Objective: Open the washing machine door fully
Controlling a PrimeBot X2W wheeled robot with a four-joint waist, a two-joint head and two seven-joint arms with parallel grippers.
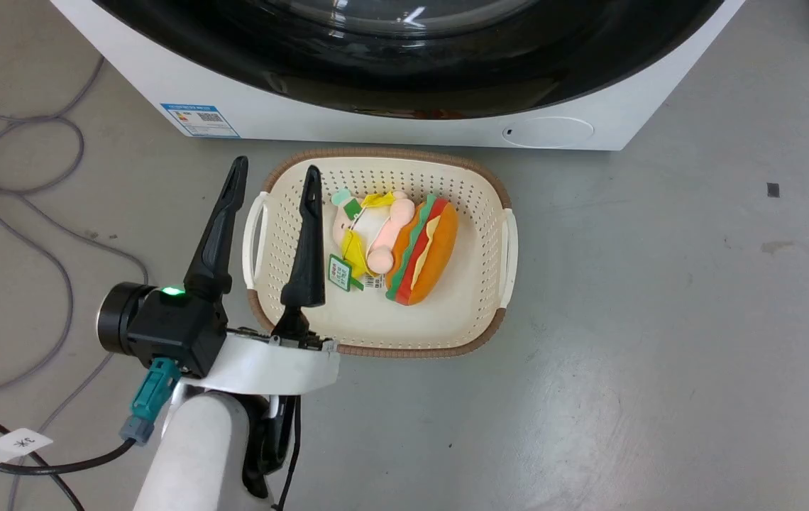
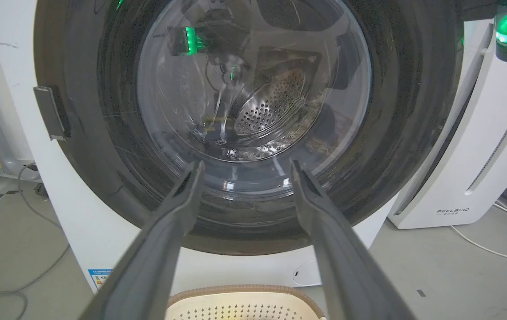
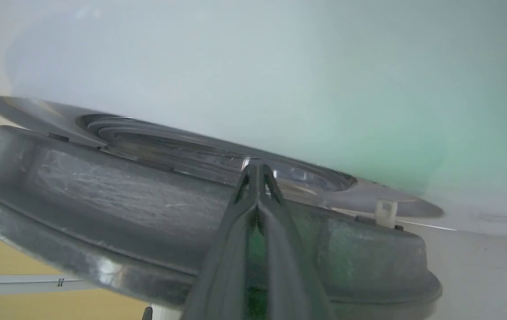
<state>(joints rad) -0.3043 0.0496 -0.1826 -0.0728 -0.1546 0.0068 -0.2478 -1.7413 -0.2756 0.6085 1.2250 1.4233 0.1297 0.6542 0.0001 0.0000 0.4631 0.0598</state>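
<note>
Jaws of the left gripper (image 1: 277,167) stand wide apart and hold nothing. It hangs low before the one washing machine (image 1: 305,122), and I think it is only waiting there.

Just below its fingertips and to their right lies one cream basket (image 1: 404,321). In the basket are two soft toys: one pink doll (image 1: 376,231) and, further right, one hot dog plush (image 1: 424,250).

Straight ahead of these jaws, in the left wrist view, is the one washing machine door (image 2: 404,133), with its glass bowl facing them. Right of the door stands one white FEELBIRD appliance (image 2: 480,169).

The right gripper (image 3: 258,171) has its two fingers pressed together and holds nothing. Its tips are just at the grey inner face of the door, and the white front is close beyond them. So I judge that the door is a little ajar. The fingers seem to be made thin like this to reach behind the rim and push it outward. Most of the swing is not yet done.
</note>
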